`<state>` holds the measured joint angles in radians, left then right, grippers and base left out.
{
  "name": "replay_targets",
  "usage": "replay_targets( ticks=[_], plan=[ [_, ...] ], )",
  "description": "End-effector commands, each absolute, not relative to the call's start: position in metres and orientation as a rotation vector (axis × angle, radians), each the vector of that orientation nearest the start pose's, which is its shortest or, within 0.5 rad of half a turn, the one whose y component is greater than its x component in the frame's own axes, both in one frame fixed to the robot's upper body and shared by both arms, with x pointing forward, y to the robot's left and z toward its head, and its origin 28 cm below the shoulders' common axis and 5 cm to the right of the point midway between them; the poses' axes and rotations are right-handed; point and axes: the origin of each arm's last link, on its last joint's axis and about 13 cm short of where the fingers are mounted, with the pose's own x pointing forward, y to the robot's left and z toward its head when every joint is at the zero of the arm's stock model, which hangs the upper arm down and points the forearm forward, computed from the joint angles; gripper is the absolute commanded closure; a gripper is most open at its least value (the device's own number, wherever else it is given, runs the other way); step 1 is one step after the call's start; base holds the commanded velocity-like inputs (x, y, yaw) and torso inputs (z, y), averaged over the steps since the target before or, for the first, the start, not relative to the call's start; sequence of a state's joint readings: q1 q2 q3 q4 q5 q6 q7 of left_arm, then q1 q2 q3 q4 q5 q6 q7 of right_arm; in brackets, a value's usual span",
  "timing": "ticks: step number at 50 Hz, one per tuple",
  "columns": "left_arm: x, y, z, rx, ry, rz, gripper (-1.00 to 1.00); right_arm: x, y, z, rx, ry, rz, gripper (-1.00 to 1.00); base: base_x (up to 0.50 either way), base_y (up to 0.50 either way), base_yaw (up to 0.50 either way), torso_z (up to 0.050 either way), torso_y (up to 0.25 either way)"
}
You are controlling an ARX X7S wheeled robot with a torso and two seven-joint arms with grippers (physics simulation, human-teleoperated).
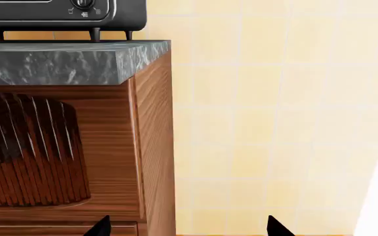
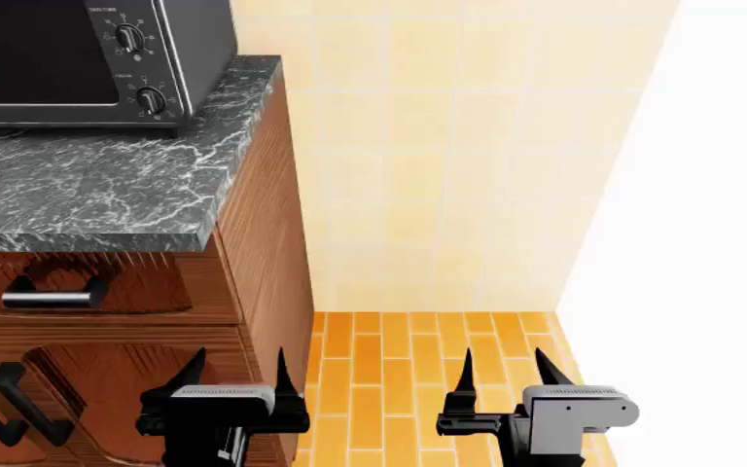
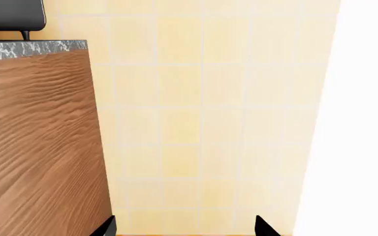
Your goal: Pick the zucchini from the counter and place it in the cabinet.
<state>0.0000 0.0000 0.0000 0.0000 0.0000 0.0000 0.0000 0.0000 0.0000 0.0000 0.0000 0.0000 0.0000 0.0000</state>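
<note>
step: find zucchini, not in view | left pincer (image 2: 240,375) wide, empty; right pincer (image 2: 502,375) wide, empty | desk (image 2: 88,185) up-left of both | we turn left first

You're looking at a black toaster oven (image 2: 69,58) sitting up top — two dials (image 2: 140,68) showing on its front face. Below it, a wooden cabinet (image 2: 264,243) is carrying a metal drawer handle (image 2: 50,295). Cream wall tiles (image 2: 439,156) are running behind, and an orange plank floor (image 2: 387,379) is lying beneath — a plain white wall (image 2: 698,195) is closing off the side.
</note>
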Motion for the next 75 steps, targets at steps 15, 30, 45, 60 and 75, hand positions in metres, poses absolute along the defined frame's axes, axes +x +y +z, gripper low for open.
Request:
replay_targets(
  ticks=[15, 30, 45, 60, 75],
  plan=[
    [0.161, 0.341, 0.257, 0.061, -0.201, 0.722, -1.00, 0.180, -0.147, 0.292, -0.413, -0.705, -0.188, -1.00, 0.00, 0.00, 0.00, 0.000, 0.000],
    [0.114, 0.315, 0.294, 0.105, -0.169, 0.227, -1.00, 0.113, -0.123, 0.309, -0.274, -0.284, -0.058, -1.00, 0.00, 0.05, 0.00, 0.025, 0.000],
    [0.111, 0.312, 0.301, 0.111, -0.196, 0.217, -1.00, 0.113, -0.124, 0.308, -0.302, -0.299, -0.074, -1.00, 0.04, 0.50, 0.00, 0.050, 0.000],
    [0.114, 0.313, 0.303, 0.117, -0.207, 0.217, -1.00, 0.116, -0.127, 0.307, -0.314, -0.310, -0.086, -1.00, 0.04, 0.50, 0.00, 0.050, 0.000],
    [0.114, 0.312, 0.302, 0.127, -0.221, 0.212, -1.00, 0.118, -0.127, 0.306, -0.324, -0.314, -0.088, -1.00, 0.05, 0.50, 0.00, 0.002, 0.000]
  ],
)
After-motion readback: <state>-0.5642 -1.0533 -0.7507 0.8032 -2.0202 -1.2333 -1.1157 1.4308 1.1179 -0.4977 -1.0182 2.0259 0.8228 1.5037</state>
